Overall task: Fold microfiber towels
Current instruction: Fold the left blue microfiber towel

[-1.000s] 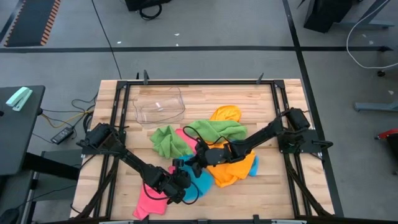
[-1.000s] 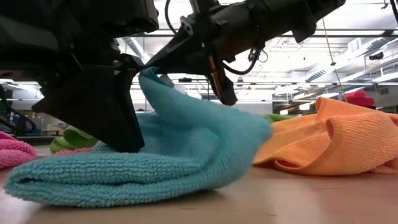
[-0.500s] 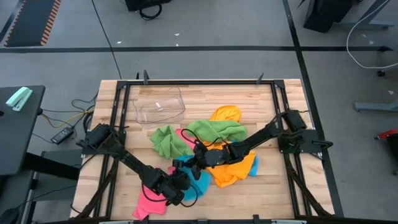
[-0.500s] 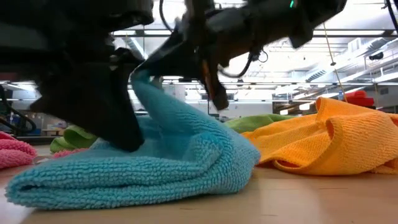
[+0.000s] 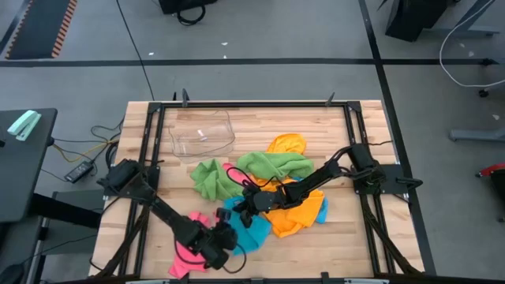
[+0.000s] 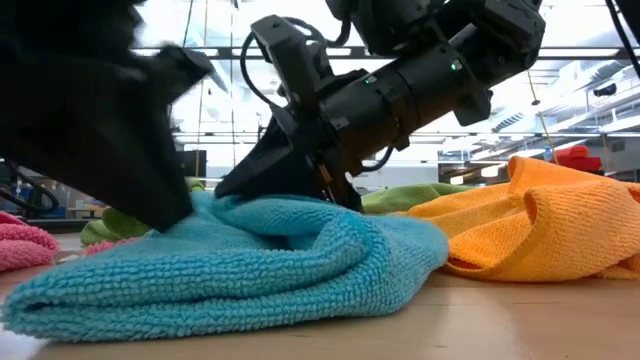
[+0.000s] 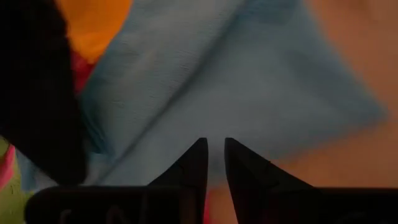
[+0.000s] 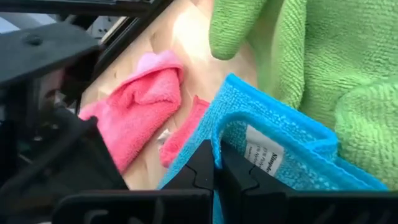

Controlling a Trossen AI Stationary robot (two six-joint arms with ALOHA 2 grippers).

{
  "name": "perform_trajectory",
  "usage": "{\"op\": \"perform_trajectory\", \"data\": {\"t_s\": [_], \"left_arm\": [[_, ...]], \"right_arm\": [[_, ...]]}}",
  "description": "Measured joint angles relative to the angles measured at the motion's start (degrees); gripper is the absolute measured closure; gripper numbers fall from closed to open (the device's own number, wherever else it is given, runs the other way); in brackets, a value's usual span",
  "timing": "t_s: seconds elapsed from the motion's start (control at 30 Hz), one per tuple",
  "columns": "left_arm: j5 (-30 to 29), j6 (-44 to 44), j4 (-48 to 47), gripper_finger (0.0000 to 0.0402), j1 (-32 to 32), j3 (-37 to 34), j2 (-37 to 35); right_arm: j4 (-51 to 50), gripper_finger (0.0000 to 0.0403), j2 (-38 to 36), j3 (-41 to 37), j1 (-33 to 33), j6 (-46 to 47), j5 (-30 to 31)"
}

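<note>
Blue towel [image 6: 230, 270] now flatter, right gripper [image 5: 245, 200] clamping it — left gripper [image 5: 223, 239] near-closed; orange towel [image 6: 530, 225] beside

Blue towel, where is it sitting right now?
In the high view the blue towel lies near the table's front middle, between the pink towel on its left and the orange towel on its right, with both end effectors at it.

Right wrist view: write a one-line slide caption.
Right gripper shut on the blue towel's edge, with pink towels and a green towel beyond.
</note>
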Motion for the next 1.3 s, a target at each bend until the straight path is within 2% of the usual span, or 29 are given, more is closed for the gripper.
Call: {"op": "perform_trajectory", "data": {"t_s": [0.1,0.23,0.33,0.57,0.83,1.03,1.17,1.3], "left_arm": [[1.6,2.1,-2.5,0.034,-2.5,2.7,-0.1],[2.1,3.2,1.7,0.034,-4.6,3.0,-0.1],[1.0,1.9,6.6,0.034,-4.2,3.1,1.3],[-0.2,-1.6,7.0,0.0341,-1.9,3.0,6.9],[-3.9,-3.3,6.8,0.0356,-2.8,3.1,7.9],[-4.7,-2.4,6.7,0.0365,-3.3,3.0,8.0],[-4.8,-2.4,6.7,0.0367,-3.3,3.0,8.0],[-4.8,-2.4,6.7,0.0366,-3.3,3.0,8.0]], "right_arm": [[-0.4,0.0392,-0.1,0.0,0.0,0.0,0.0],[-1.7,0.0392,-0.2,0.0,0.0,0.2,-0.1],[-1.7,0.0392,-0.2,0.0,0.0,0.5,-0.1],[-1.8,0.0392,-0.9,1.0,0.1,0.6,-0.6],[-2.6,0.0392,-1.3,3.7,0.1,-0.4,-0.5],[-3.1,0.0391,-0.4,3.7,0.1,-2.1,2.7],[-4.3,0.0368,1.1,3.6,-0.3,-2.1,2.9],[-4.3,0.0322,0.9,3.7,-0.6,-2.5,3.1]]}}
